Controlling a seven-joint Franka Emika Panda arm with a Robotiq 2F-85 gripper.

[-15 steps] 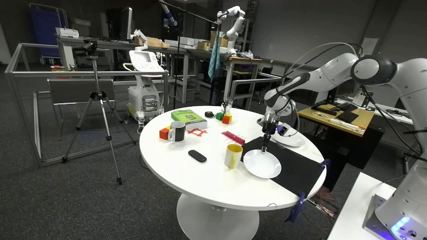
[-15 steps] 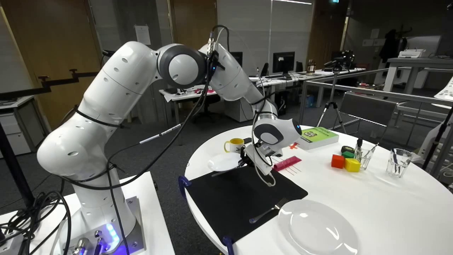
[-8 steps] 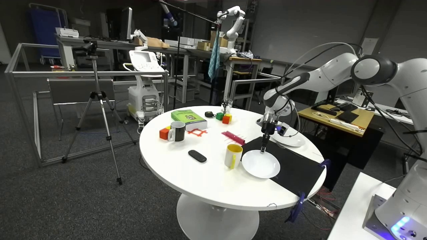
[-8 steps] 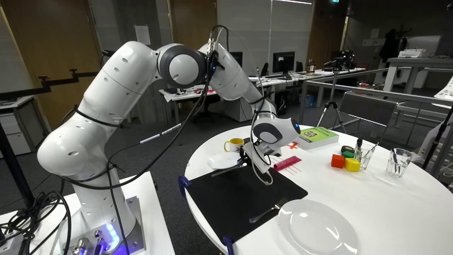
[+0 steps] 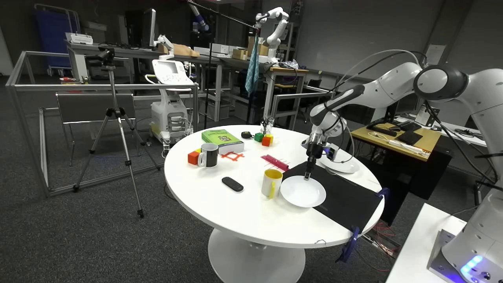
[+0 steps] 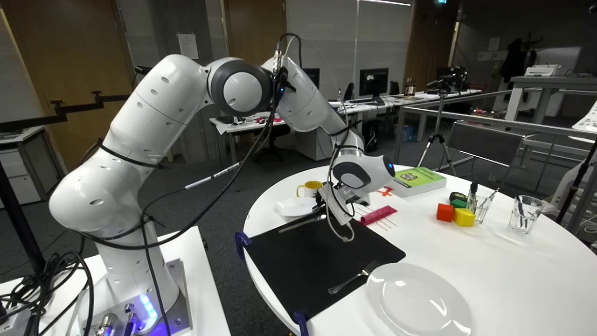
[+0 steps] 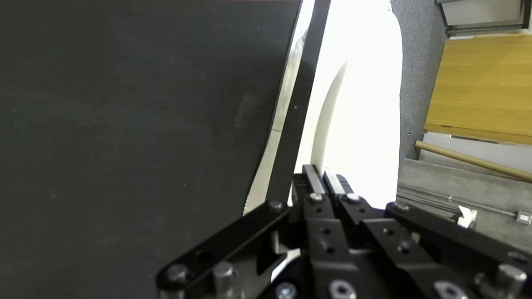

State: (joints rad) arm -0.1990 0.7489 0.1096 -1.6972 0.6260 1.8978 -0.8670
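Note:
My gripper (image 7: pixel 320 174) is shut on the rim of a small white plate (image 7: pixel 330 112), with the rim between its two fingertips. In an exterior view the plate (image 5: pixel 303 192) lies left of the black mat (image 5: pixel 349 200), partly over its edge. Its near side looks slightly raised in an exterior view (image 6: pixel 295 207); contact with the table is hard to tell. A white mug with yellow inside (image 5: pixel 272 184) stands right against or very close to the plate. A table knife (image 7: pixel 286 95) lies on the mat beside the gripper.
A larger white plate (image 6: pixel 419 298) and a fork (image 6: pixel 352 278) lie at the mat's far side. A pink roll (image 5: pixel 275 162), black remote (image 5: pixel 232 184), dark mug (image 5: pixel 208 155), green book (image 5: pixel 224 137) and coloured cubes (image 6: pixel 445 212) are on the table. Clamps (image 5: pixel 351 245) hold the mat.
My gripper and the small plate have moved left in an exterior view, towards the mug. The mug has shifted slightly the same way. The gripper stays shut on the rim.

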